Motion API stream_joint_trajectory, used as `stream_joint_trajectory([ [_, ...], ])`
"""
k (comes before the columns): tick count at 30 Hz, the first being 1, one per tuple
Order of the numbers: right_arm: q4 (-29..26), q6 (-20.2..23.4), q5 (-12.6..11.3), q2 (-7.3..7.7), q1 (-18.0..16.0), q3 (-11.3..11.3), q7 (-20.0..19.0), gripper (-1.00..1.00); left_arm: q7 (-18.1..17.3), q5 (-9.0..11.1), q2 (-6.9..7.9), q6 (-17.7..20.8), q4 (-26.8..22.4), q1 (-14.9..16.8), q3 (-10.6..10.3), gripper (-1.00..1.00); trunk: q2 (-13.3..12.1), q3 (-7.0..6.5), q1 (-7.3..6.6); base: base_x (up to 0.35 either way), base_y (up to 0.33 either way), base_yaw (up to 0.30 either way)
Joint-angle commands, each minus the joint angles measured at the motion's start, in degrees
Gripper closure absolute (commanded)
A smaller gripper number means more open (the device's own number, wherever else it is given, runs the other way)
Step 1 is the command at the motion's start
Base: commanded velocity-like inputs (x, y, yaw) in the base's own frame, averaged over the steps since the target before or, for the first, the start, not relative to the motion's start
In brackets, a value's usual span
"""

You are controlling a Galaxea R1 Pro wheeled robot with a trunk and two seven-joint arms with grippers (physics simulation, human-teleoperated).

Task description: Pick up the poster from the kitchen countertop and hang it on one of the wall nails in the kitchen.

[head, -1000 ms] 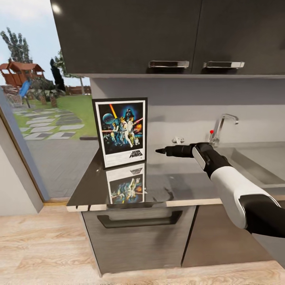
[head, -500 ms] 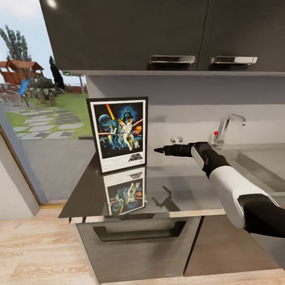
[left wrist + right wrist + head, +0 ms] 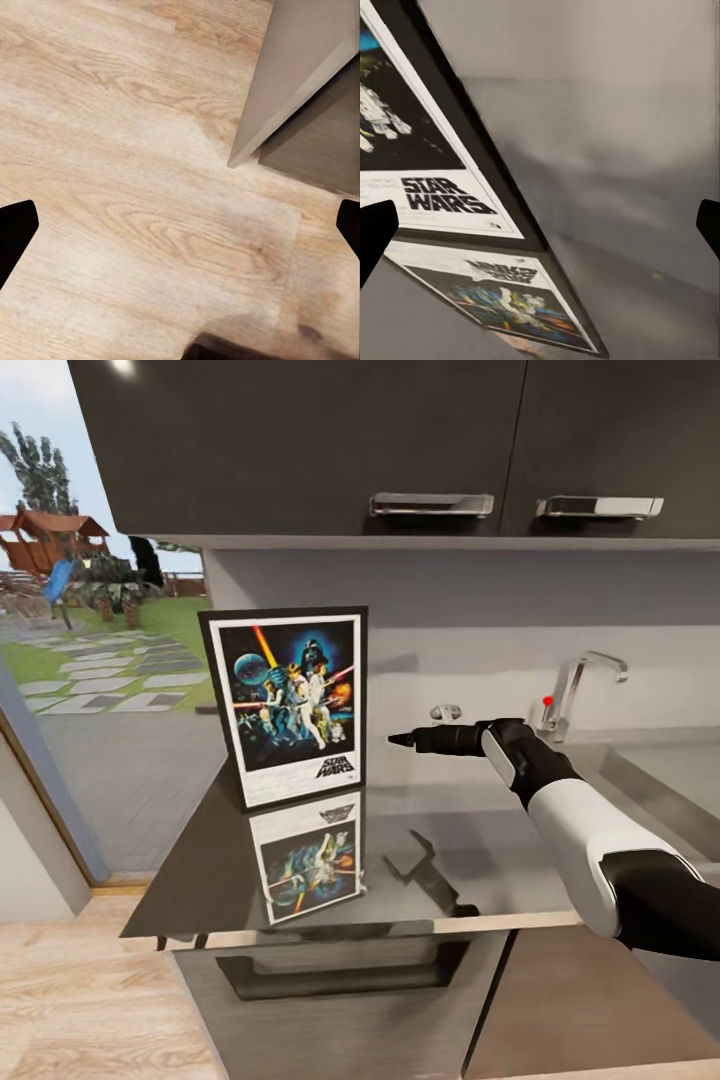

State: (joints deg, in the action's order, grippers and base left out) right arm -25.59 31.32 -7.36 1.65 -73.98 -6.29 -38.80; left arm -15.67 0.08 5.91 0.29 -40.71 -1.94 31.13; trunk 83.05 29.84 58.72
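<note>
You're facing the long dark grey glossy kitchen countertop [image 3: 480, 840], a mirror-like slab w/ a thin edge over dark cabinet fronts, w/ matte black upper cabinets [image 3: 300, 450] overhead and a plain light grey back wall [image 3: 470, 610] between them. On the slab, toward its window end, stands the poster [image 3: 287, 703]: upright rectangular Star Wars print, thin black frame, white inner border, dark blue artwork, logo at bottom. It's upright, long axis vertical, bottom edge on the counter, its reflection right beneath it; whether it leans on anything behind I can't tell. Off at the far side of the counter there's a chrome tap [image 3: 580, 685] by the sink. Your right arm is the near one: its black right gripper [image 3: 404, 740] is out over the counter at roughly the poster's lower-half height, pointing at the poster's right-hand vertical edge, near it but w/ a clear gap, not touching. In the right wrist view the poster's lower corner and logo [image 3: 442, 196] sit close to the line between the two finger tips [image 3: 375, 232], which show at opposite edges of that view, so the fingers are spread wide. So, IMO, the move hinges on this: the frame edge lies ahead and between the fingers; you'd need to move forward before closing on that thin vertical edge. The left gripper [image 3: 180, 232] hangs low over pale wood floor [image 3: 135, 187], fingers also wide apart, well away from the poster. No nail visible on the wall here.
</note>
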Motion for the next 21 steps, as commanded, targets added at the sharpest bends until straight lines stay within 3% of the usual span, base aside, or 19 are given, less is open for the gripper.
stream_joint_trajectory([
  [1,-0.1,0.4,-0.6,0.08,0.0,-0.3,0.1,-1.00,-0.3,0.0,-0.03,0.0,-0.1,0.0,0.2,-1.00,0.0,0.05,0.01,0.046,-0.023,0.000],
  [6,-0.1,0.4,-0.5,0.12,0.0,-0.3,0.3,-1.00,-0.3,0.0,-0.03,0.0,-0.1,0.0,0.2,-1.00,0.0,0.05,0.01,0.024,-0.012,0.077],
  [14,0.0,0.5,-0.5,0.35,-0.1,-0.1,0.4,-1.00,-0.3,0.0,0.03,0.0,-0.1,0.0,0.2,-1.00,0.0,0.09,0.01,0.004,-0.002,0.235],
  [21,0.2,0.5,-0.5,0.35,-1.8,-0.2,-0.3,-1.00,-0.3,0.0,0.03,0.0,-0.3,0.0,0.2,-1.00,0.0,0.16,0.01,0.000,0.000,0.068],
])
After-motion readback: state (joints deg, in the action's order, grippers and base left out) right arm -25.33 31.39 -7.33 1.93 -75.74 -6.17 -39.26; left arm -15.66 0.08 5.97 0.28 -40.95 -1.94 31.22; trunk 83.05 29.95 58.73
